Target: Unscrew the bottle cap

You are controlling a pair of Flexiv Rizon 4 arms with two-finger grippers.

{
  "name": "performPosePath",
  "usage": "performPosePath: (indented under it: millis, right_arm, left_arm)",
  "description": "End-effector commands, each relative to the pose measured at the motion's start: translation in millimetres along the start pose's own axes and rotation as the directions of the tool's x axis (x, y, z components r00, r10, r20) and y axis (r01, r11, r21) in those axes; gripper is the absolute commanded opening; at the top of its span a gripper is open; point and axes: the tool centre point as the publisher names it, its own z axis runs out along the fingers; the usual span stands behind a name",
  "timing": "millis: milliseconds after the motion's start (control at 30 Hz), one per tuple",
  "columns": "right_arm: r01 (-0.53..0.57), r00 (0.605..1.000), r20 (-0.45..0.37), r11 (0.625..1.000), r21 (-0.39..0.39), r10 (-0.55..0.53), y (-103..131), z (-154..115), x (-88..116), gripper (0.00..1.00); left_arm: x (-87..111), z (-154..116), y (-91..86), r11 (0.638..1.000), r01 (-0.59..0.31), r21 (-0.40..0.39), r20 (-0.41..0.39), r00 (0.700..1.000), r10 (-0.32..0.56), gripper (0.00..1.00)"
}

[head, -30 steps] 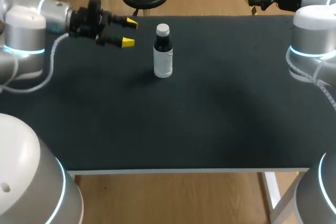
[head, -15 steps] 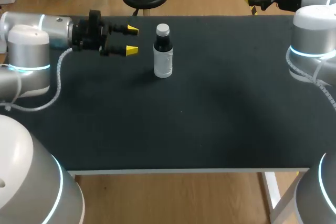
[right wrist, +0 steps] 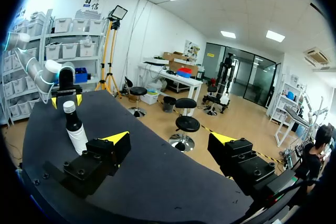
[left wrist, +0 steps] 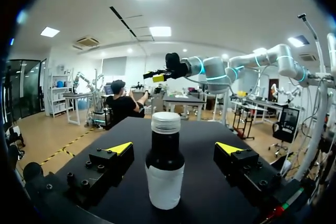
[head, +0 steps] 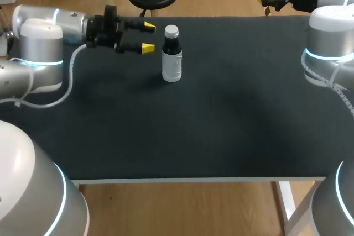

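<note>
The bottle (head: 171, 59) stands upright on the far part of the dark surface (head: 221, 125), pale cap (head: 171, 30) on top. The left end effector (head: 148, 37) hangs level just beside it, fingers spread wide, gripping nothing, yellow tips short of the bottle. Over by the far right corner, the right end effector (right wrist: 170, 139) is wide open too, empty, well apart from the bottle.

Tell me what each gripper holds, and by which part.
Nothing is held. Left gripper and right gripper are open; the bottle stands free, untouched.
</note>
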Motion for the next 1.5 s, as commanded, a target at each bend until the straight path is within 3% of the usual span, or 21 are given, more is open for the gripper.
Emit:
performPosePath:
  millis: [33, 467, 833, 1500]
  right_arm:
    - [0.000, 1.000, 0.000, 1.000, 0.001, 0.000, 0, 0, 0, 1.00]
    - [0.000, 1.000, 0.000, 1.000, 0.001, 0.000, 0, 0, 0, 1.00]
    - [0.000, 1.000, 0.000, 1.000, 0.001, 0.000, 0, 0, 0, 1.00]
    - [0.000, 1.000, 0.000, 1.000, 0.001, 0.000, 0, 0, 0, 1.00]
  left_arm:
    - [-13.8, 11, 4.2, 1.000, 0.001, 0.006, -0.052, 0.999, 0.000, 1.00]
    - [-25.6, 30, 4.5, 1.000, 0.011, 0.012, -0.092, 0.996, -0.010, 1.00]
    - [-55.5, 37, 3.3, 0.999, 0.020, 0.030, -0.118, 0.993, -0.017, 1.00]
    - [-28.7, 39, 11.1, 0.998, 0.024, 0.059, -0.119, 0.993, -0.017, 1.00]
